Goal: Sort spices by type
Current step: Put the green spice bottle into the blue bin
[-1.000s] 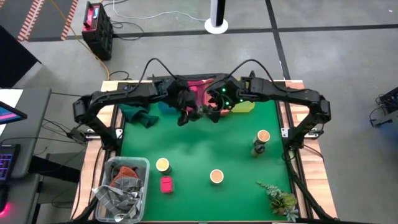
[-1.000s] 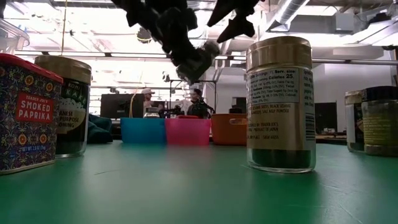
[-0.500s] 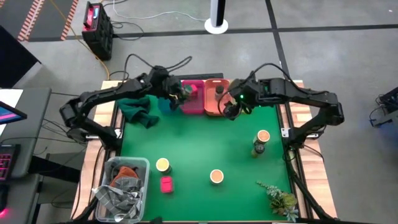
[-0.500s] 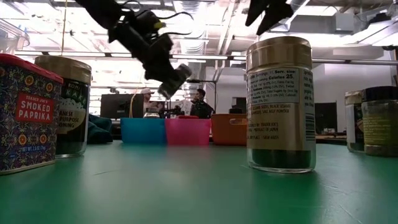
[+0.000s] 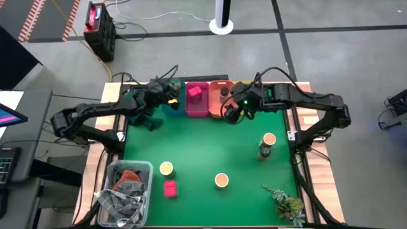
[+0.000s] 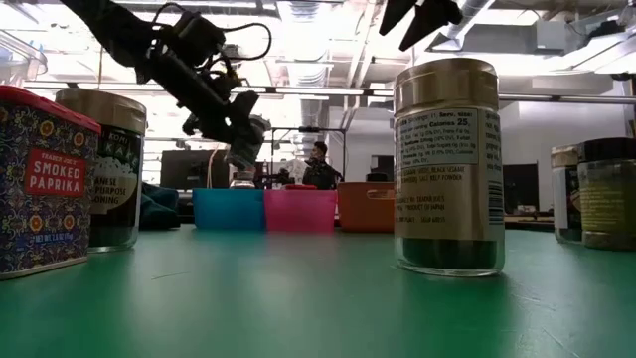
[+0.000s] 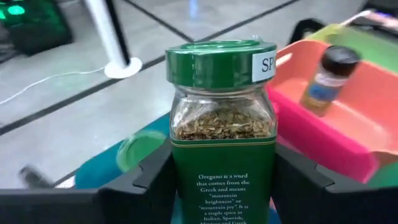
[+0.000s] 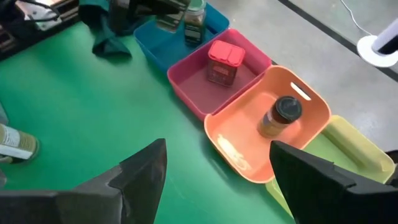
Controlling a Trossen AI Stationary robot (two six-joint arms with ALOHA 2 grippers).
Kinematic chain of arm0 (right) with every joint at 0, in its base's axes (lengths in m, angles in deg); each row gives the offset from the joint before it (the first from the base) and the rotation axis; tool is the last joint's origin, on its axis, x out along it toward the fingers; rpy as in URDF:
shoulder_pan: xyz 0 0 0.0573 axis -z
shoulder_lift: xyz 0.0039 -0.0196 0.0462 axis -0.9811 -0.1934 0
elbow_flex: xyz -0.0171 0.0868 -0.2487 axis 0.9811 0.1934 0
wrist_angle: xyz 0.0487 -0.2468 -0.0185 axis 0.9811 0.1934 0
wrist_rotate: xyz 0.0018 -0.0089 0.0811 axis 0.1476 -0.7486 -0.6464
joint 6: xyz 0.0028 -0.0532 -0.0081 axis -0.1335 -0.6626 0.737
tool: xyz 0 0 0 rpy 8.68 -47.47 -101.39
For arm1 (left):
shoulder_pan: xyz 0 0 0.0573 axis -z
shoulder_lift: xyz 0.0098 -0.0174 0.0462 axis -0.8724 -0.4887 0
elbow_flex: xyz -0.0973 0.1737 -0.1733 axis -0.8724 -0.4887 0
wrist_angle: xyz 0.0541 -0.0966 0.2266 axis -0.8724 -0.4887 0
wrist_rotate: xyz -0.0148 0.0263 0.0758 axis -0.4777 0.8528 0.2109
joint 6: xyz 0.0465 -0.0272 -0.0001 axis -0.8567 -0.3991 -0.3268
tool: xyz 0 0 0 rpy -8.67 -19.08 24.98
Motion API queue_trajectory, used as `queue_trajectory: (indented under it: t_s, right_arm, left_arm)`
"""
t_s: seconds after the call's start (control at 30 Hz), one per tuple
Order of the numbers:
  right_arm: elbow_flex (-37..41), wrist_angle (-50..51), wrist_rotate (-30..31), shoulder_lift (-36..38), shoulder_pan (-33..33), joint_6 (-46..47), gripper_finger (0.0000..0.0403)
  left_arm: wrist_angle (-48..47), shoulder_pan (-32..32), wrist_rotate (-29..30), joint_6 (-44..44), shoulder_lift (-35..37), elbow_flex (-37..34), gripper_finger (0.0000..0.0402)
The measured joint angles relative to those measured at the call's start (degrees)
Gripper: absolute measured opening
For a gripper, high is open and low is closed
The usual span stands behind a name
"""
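On the green surface [image 5: 203, 149], three spices wait near 6 o'clock, the paprika box [image 5: 170, 188] among them. Farther, at 11 o'clock, the left hand [image 7: 217, 186] is clamped on the oregano jar [image 7: 222, 130] above the blue bin [image 8: 163, 38]; next it probably lowers and releases there. The right hand [image 8: 214, 168] hovers apart near the orange bin [image 5: 219, 102].

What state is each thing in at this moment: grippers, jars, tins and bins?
left gripper: shut on the oregano jar, held over the blue bin
oregano jar: upright, green lid on, gripped
right gripper: open, empty, near the orange bin
blue bin: under the held jar
pink bin: holds one red tin
red tin: upright
orange bin: holds one dark-lidded jar
dark-lidded jar: upright, lid on
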Motion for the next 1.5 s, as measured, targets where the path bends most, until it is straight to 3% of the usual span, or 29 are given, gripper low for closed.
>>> queue_trajectory:
  t_s: [0.4, 0.57, 0.9, 1.03, 1.27, 1.5]
  right_arm:
    - [0.00, -0.04, -0.14, 0.00, -0.42, 2.65, 0.0310]
    - [0.00, -0.06, -0.20, 0.00, -0.42, 2.68, 0.0310]
    - [0.00, -0.57, -1.72, 0.00, -0.88, 6.10, 0.0310]
    - [0.00, -0.37, -1.95, 0.00, -1.93, 7.58, 0.0310]
    - [0.00, -0.31, -1.99, 0.00, -3.47, 8.59, 0.0310]
    - [0.00, -0.02, -2.03, 0.00, -3.82, 10.01, 0.0310]
  left_arm:
    - [16.99, 3.30, 14.10, 8.66, -0.07, -12.01, 0.0207]
    - [22.23, 3.82, 14.24, 11.75, -2.48, -15.02, 0.0207]
    - [37.02, 4.59, 14.34, 9.22, -15.02, -15.07, 0.0207]
    - [38.67, 5.11, 14.62, 9.33, -18.34, -15.04, 0.0208]
    - [38.97, 5.62, 21.03, 9.31, -21.66, -14.97, 0.0208]
    - [39.37, 5.62, 20.79, 9.10, -21.66, -14.96, 0.0208]
